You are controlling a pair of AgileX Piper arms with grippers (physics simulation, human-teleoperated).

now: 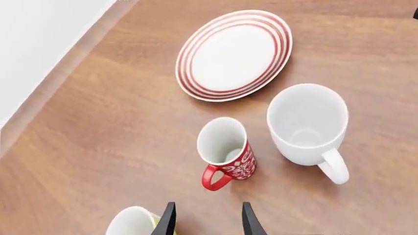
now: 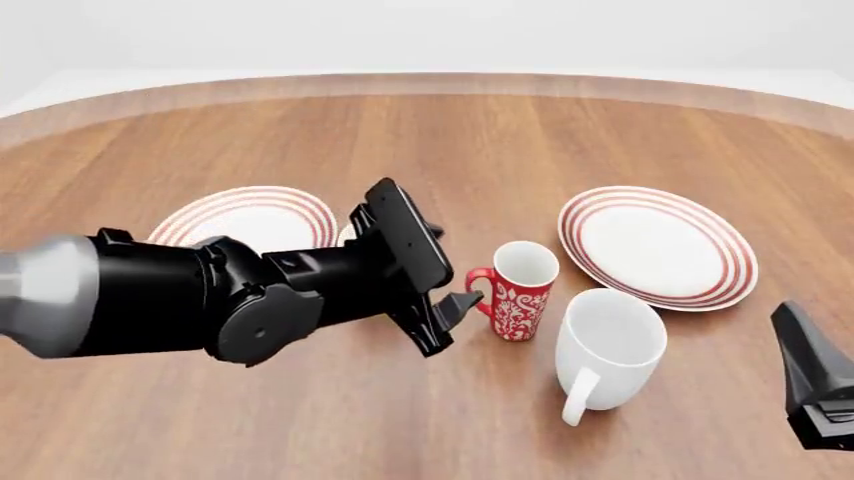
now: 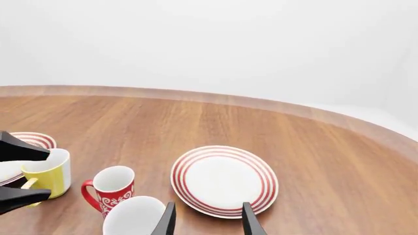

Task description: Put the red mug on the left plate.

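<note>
Two end effectors are in play, but the left end effector (image 2: 447, 318), prongs apart and empty, sits just left of the upright red mug (image 2: 517, 290), handle facing it.

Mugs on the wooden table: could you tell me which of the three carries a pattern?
The small red ceramic mug with white floral markings; the larger white mug and the yellow mug are plain.

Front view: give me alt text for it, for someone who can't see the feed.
The left gripper, open, sits just left of the upright red mug on a wooden table, its black arm covering part of the left plate. A larger white mug stands in front of the red one, a second ringed plate lies to the right, and the right gripper shows at the right edge.
</note>
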